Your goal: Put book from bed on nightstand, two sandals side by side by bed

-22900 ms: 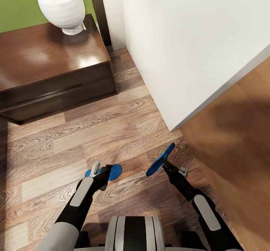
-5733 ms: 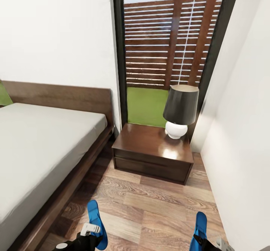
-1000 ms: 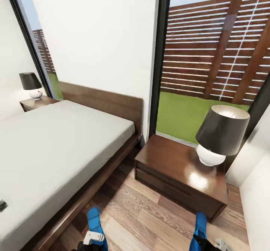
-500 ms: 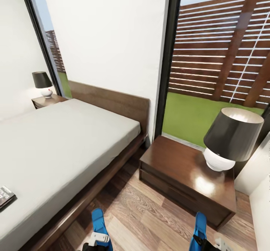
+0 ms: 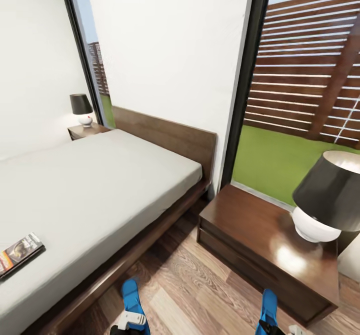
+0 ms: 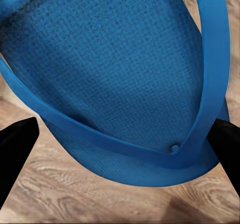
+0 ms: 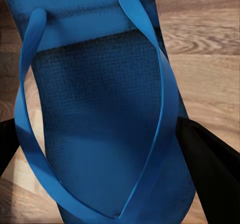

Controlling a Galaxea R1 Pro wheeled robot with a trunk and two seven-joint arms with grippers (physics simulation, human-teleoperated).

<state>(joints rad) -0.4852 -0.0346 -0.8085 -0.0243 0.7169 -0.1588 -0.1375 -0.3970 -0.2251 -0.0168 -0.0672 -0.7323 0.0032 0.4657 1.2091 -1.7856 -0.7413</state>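
The book point(image 5: 20, 252) lies flat near the edge of the bed's grey mattress point(image 5: 100, 185), far left in the head view. One blue sandal point(image 5: 131, 297) hangs over the wood floor beside the bed frame, with my left gripper point(image 5: 131, 321) shut on it. The left wrist view has its sole and strap point(image 6: 125, 83) between the black fingers point(image 6: 15, 149). The other sandal point(image 5: 268, 307) sits in my shut right gripper point(image 5: 280, 331), in front of the near nightstand point(image 5: 250, 225). In the right wrist view that sandal point(image 7: 100, 108) lies between the fingers point(image 7: 210, 169).
A black-shaded lamp point(image 5: 327, 195) stands on the near nightstand's right part. A second nightstand point(image 5: 87, 131) with a small lamp point(image 5: 80, 107) stands beyond the bed's far side. Tall black-framed windows point(image 5: 300, 100) flank the headboard point(image 5: 170, 135). Wood floor point(image 5: 200, 285) runs between bed and nightstand.
The camera has swung left, so everything has slid right in the picture. More of the book now shows on the mattress. Both sandals stay held in the same places.
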